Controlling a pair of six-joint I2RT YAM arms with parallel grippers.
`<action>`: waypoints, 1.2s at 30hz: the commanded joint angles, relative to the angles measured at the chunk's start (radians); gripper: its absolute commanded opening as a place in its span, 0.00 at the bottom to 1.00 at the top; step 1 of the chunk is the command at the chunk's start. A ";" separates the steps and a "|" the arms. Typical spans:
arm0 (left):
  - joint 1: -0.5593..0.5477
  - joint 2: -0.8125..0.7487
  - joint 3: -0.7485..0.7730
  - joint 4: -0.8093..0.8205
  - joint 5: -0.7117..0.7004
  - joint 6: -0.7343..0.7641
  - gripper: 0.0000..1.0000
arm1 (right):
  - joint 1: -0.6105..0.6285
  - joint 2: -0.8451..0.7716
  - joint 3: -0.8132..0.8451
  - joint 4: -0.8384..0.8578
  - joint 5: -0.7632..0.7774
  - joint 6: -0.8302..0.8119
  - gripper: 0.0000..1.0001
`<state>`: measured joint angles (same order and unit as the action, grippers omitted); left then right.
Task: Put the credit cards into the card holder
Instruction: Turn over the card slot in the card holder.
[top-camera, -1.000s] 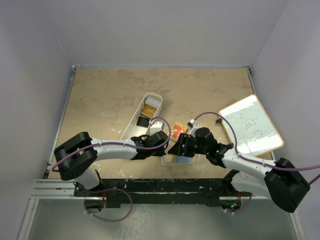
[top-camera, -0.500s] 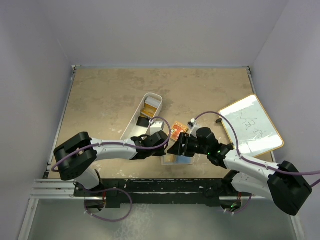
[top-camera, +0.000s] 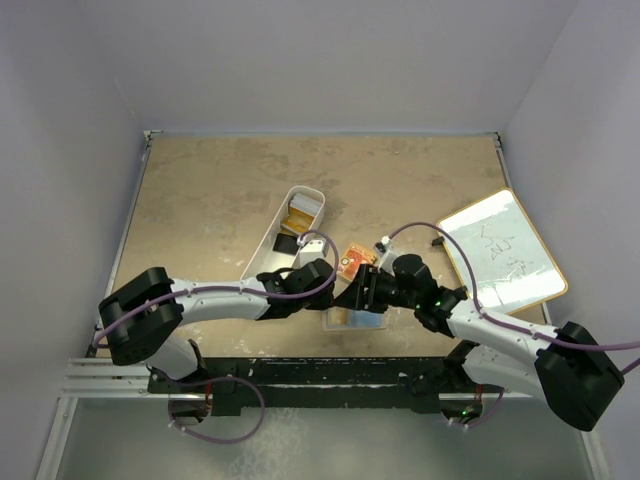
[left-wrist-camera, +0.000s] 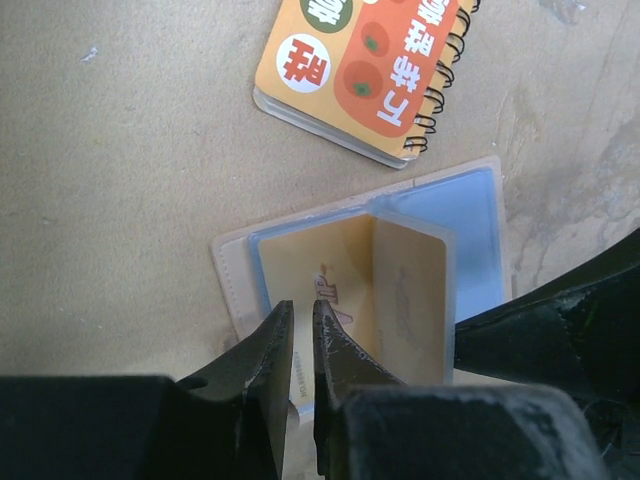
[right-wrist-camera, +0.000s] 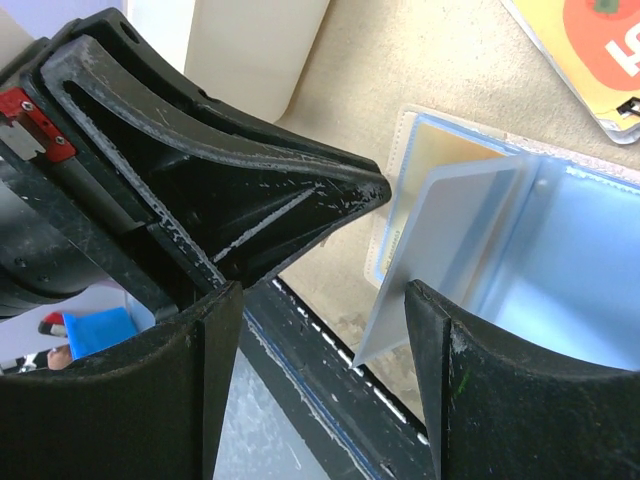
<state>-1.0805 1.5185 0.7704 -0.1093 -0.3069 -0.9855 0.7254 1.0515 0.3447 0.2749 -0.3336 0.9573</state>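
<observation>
The card holder (left-wrist-camera: 232, 280) lies open on the table near the front edge, beige outside with pale blue slots, also visible from above (top-camera: 356, 320). An orange-gold credit card (left-wrist-camera: 320, 270) sits flat in its left half. My left gripper (left-wrist-camera: 300, 305) hovers right over that card, jaws parted by a narrow slit with nothing between them. A clear inner leaf (right-wrist-camera: 450, 240) stands up in the middle. My right gripper (right-wrist-camera: 320, 290) is open wide, its right finger (right-wrist-camera: 450, 380) against that leaf's edge. More credit cards (top-camera: 287, 243) lie in the white bin.
An orange-red spiral notebook (left-wrist-camera: 365, 65) lies just beyond the holder. The long white bin (top-camera: 290, 225) stands behind the left gripper. A framed whiteboard (top-camera: 503, 252) lies at the right. The table's front rail (right-wrist-camera: 330, 380) runs close below the holder.
My left jaws have parted slightly over the gold card, and the left arm's elbow has shifted left. The right gripper has edged a little left and stays open at the holder.
</observation>
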 joint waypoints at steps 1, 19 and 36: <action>-0.004 -0.016 0.010 0.067 0.038 0.002 0.10 | -0.003 0.001 0.027 0.058 -0.030 0.012 0.68; 0.004 0.023 -0.011 0.218 0.144 0.001 0.09 | -0.004 0.047 0.034 0.124 -0.051 0.030 0.68; 0.015 0.072 -0.002 0.206 0.164 -0.042 0.09 | -0.003 0.003 0.060 0.039 -0.046 0.001 0.68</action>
<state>-1.0615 1.5929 0.7444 0.0414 -0.1455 -1.0050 0.7139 1.0954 0.3447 0.2592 -0.3473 0.9592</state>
